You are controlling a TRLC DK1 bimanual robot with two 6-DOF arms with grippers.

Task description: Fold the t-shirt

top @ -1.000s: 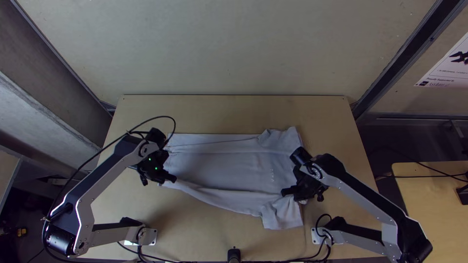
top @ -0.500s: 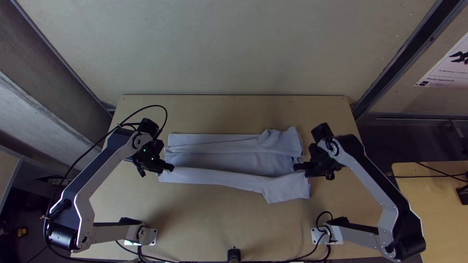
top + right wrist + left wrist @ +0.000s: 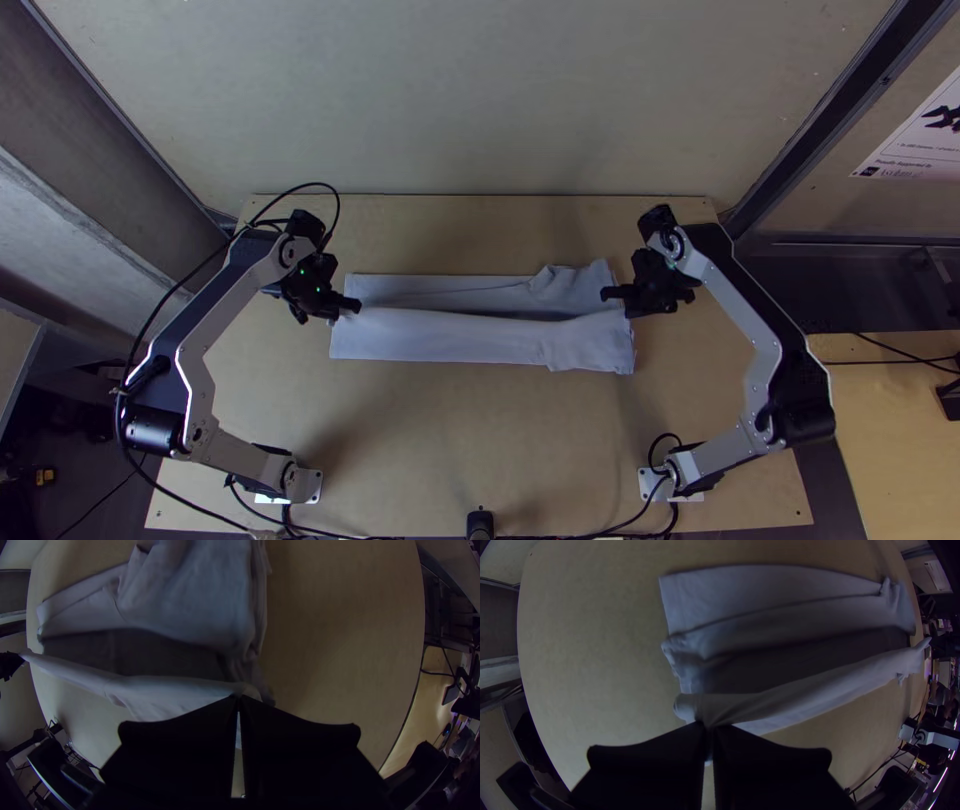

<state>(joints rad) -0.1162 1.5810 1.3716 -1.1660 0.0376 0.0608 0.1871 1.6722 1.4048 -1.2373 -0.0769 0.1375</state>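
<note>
Starting at the bottom of the top view, we see black cables trailing over the wooden table. Mid-frame, our grey T-shirt lies in a long strip, its near flap lifted by the left gripper and right gripper, each clamped on its edge. Lower right stands a second table; upper right, a poster.

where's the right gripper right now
In the top view, the right gripper is at the right end of the t-shirt, shut on the raised edge of its near flap.
</note>
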